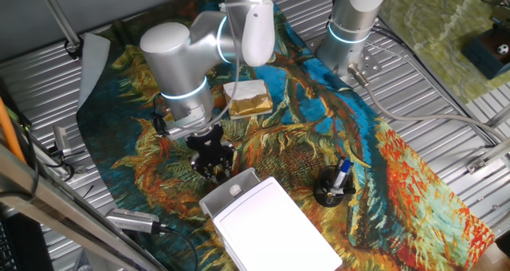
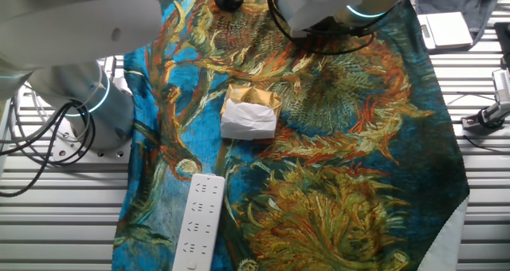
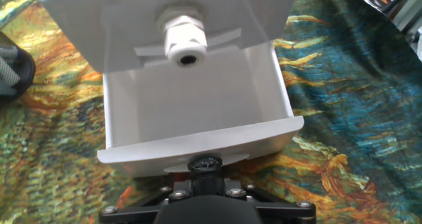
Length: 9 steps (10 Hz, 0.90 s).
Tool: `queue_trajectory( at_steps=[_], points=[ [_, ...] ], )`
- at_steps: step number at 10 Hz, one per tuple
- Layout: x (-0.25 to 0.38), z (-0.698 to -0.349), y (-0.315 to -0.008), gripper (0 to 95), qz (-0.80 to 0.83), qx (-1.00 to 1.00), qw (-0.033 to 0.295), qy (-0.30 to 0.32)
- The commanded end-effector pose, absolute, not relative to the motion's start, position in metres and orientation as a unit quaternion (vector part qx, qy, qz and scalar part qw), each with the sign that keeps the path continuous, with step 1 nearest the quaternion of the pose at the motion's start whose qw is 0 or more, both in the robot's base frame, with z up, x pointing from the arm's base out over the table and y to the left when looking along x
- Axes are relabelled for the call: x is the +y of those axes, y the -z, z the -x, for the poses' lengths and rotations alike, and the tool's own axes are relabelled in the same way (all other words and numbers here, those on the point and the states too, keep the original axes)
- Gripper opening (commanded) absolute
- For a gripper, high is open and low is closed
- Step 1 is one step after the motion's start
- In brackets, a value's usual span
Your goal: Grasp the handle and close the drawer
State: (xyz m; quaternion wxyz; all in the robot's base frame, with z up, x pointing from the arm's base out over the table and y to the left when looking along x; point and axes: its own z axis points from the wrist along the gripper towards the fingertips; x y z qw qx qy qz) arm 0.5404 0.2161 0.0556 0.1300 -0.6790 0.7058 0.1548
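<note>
Claw (image 1: 213, 162), black, hangs low over the painted cloth (image 1: 382, 167) in one fixed view, just in front of the white box (image 1: 267, 227), whose drawer (image 1: 231, 193) stands pulled out toward it. The handle (image 1: 235, 190) is on the drawer's front, close under the claw; whether the fingers touch it cannot be told from here. A gold-and-white wrapped block (image 1: 249, 97) lies farther back on the cloth, and a black cup (image 1: 333, 186) holding a blue pen stands to the right of the box.

The other fixed view shows the wrapped block (image 2: 249, 111) mid-cloth and a white power strip (image 2: 199, 221) also on the cloth; the box and claw are out of sight.

In the hand view the drawer (image 3: 198, 115) is open, its front wall nearest the camera. The fingers are hidden below that wall, so how far apart they stand, or whether they hold anything, cannot be told.
</note>
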Motion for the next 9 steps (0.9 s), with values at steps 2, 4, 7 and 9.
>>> queue_trajectory(
  at_steps=[2, 4, 7, 9],
  points=[
    [0.221, -0.539, -0.057, 0.0, 0.675, 0.710, 0.131, -0.153],
    [0.226, -0.538, -0.056, 0.0, 0.671, 0.714, 0.133, -0.152],
    [0.234, -0.535, -0.058, 0.0, 0.667, 0.717, 0.133, -0.151],
    [0.239, -0.534, -0.060, 0.0, 0.665, 0.719, 0.132, -0.151]
  ],
)
